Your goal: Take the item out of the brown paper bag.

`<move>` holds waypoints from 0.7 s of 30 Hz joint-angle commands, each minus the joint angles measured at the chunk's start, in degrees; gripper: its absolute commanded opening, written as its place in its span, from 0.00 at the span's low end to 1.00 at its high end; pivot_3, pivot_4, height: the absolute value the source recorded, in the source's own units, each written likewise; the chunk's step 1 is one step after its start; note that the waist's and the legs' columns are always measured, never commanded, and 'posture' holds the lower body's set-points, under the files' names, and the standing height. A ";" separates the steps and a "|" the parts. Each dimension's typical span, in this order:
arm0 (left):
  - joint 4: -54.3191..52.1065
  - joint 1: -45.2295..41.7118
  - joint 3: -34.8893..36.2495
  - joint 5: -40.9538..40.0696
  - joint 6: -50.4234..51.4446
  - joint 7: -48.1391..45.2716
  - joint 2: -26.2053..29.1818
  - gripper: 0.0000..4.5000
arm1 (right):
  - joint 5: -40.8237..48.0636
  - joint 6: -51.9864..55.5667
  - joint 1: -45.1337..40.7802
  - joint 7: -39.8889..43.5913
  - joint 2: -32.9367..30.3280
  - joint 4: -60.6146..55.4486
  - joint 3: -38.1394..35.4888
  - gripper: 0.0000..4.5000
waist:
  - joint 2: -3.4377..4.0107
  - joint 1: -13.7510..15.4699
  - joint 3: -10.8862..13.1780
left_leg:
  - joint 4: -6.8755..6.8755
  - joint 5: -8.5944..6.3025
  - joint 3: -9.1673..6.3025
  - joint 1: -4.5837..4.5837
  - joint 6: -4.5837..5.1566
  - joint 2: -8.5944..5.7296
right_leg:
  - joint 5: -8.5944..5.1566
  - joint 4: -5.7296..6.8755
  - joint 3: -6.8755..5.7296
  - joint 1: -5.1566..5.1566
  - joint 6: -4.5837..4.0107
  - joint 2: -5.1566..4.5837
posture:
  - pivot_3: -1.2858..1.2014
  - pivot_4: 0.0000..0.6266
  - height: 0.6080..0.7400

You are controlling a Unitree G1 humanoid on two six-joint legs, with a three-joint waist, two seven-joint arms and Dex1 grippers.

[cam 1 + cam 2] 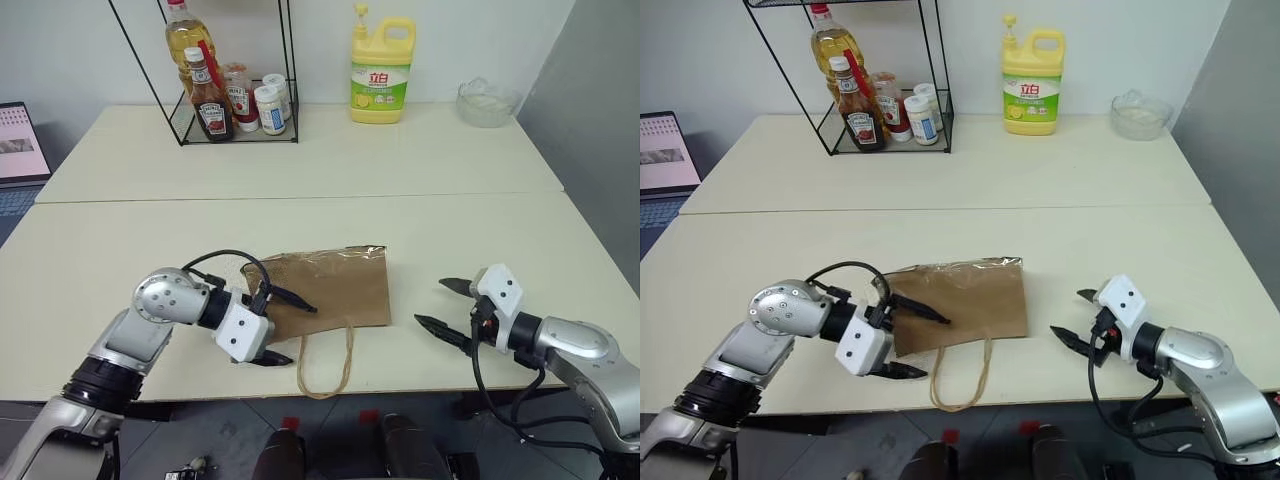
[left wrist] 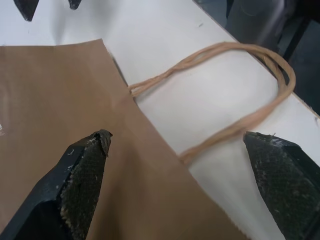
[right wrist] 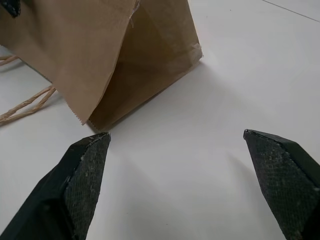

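**Risk of the bag sliding off the surface edge**

Bag [image 1: 325, 290] lies flat near the front edge of the surface [image 1: 450, 230], its cord handles [image 1: 327, 365] reaching about to that edge. The left gripper [image 1: 278, 328] straddles the bag's left end, fingers spread, gripping nothing; the right gripper [image 1: 442, 305] waits just beside the other end, fingers also spread and empty. A one-sided pinch could drag the light, creased brown paper forward. The bag presumably is empty.
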 commanded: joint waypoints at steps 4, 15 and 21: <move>-1.36 0.60 -0.37 0.60 -0.94 0.64 0.10 1.00 | 1.26 1.25 -1.24 -0.42 -0.73 -3.51 -1.29 0.99 | 0.00 0.01 0.00 | 0.00 0.00 0.00 0.01 0.00 0.00 | 0.00 0.00 0.00 0.01 0.00 0.00 | 0.52 0.24 1.00; -1.01 0.38 0.40 -1.04 -1.41 -1.35 2.27 1.00 | 1.57 3.14 -1.47 -1.20 -0.21 -4.85 -1.16 0.99 | 0.00 0.01 0.00 | 0.00 0.00 0.00 0.03 0.00 0.00 | 0.00 0.00 0.00 0.03 0.00 0.00 | 0.52 0.24 1.00; -0.75 0.49 -0.42 -0.17 -1.55 -0.32 1.02 1.00 | 1.41 3.49 -2.02 -1.76 0.28 -4.87 -0.54 0.99 | 0.00 0.02 0.00 | 0.00 0.00 0.00 0.03 0.00 0.00 | 0.00 -0.01 0.00 0.04 0.00 0.00 | 0.52 0.24 1.00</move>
